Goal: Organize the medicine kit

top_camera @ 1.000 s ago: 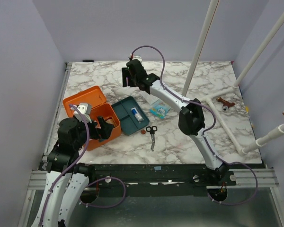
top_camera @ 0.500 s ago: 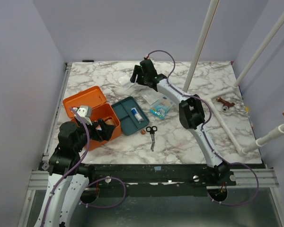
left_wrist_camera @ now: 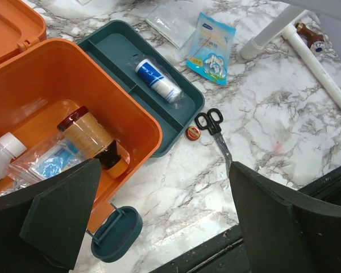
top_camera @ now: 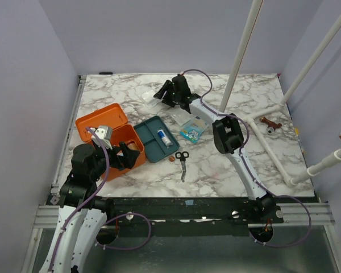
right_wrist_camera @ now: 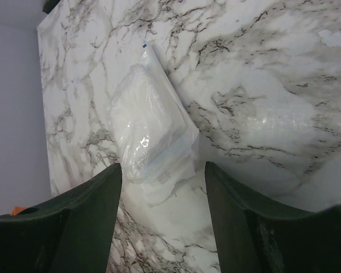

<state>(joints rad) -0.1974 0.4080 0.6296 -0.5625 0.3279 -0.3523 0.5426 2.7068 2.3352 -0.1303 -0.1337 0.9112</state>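
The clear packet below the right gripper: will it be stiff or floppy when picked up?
Probably floppy and light: the clear packet looks like thin wrinkled film around soft white padding. Lying flat on the table, its glossy film may slip from the right gripper.

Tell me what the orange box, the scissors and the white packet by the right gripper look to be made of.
The medicine kit: moulded plastic, smooth and semi-gloss, with uniform orange colour and a rounded rim. The scissors: probably steel blades, thin and grey, with black plastic handle loops. The packet: clear, crinkled plastic film with glare, over something white, possibly gauze.
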